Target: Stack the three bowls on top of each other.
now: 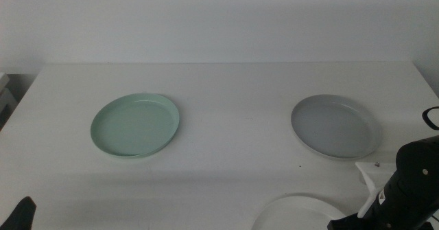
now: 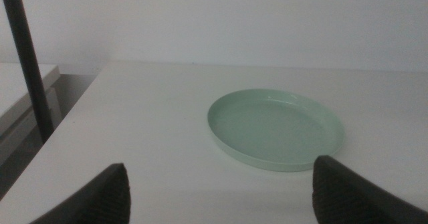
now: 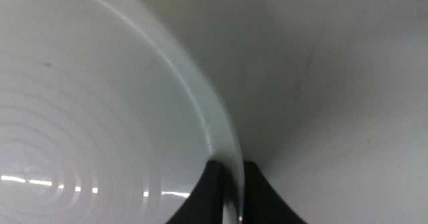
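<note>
The mint green bowl (image 1: 135, 125) lies on the table at the left and also shows in the left wrist view (image 2: 275, 128). The grey bowl (image 1: 335, 125) lies at the right. The white bowl (image 1: 298, 213) is at the bottom edge, right of centre. My right gripper (image 1: 343, 223) is at the bottom right corner, shut on the white bowl's rim (image 3: 224, 144), one jaw inside the rim and one outside. My left gripper (image 2: 221, 190) is open and empty near the table's front left, with the green bowl ahead of it.
The white table (image 1: 233, 93) reaches a pale wall at the back. A dark pole (image 2: 30, 63) stands off the table's left side, and a lower white surface (image 1: 5, 96) lies beyond the left edge.
</note>
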Motion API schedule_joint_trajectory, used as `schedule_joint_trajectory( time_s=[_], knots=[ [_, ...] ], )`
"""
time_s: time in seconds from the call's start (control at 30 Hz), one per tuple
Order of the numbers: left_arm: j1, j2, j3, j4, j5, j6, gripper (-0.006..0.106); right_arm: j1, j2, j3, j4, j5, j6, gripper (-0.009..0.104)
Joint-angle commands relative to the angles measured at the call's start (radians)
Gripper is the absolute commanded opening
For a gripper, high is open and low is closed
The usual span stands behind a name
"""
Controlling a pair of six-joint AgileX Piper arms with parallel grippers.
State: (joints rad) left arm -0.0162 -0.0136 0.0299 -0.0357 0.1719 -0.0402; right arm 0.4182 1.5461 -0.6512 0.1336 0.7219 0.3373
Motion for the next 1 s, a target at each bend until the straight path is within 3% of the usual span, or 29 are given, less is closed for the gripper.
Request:
schedule_joint_trajectory(
  time_s=[0.0,0.43,0.97],
  knots=[
    [-0.003,-0.014,0.006,-0.012,-0.077,-0.013,0.09,-0.001,-0.025,-0.014,0.002,-0.009,-0.009,0.0],
    [-0.003,-0.014,0.006,-0.012,-0.077,-0.013,0.09,0.008,-0.075,-0.324,0.017,0.096,-0.039,0.0],
    [-0.003,-0.014,0.006,-0.012,-0.077,-0.013,0.09,0.01,0.337,-0.768,0.039,0.109,-0.067,0.0]
  ],
)
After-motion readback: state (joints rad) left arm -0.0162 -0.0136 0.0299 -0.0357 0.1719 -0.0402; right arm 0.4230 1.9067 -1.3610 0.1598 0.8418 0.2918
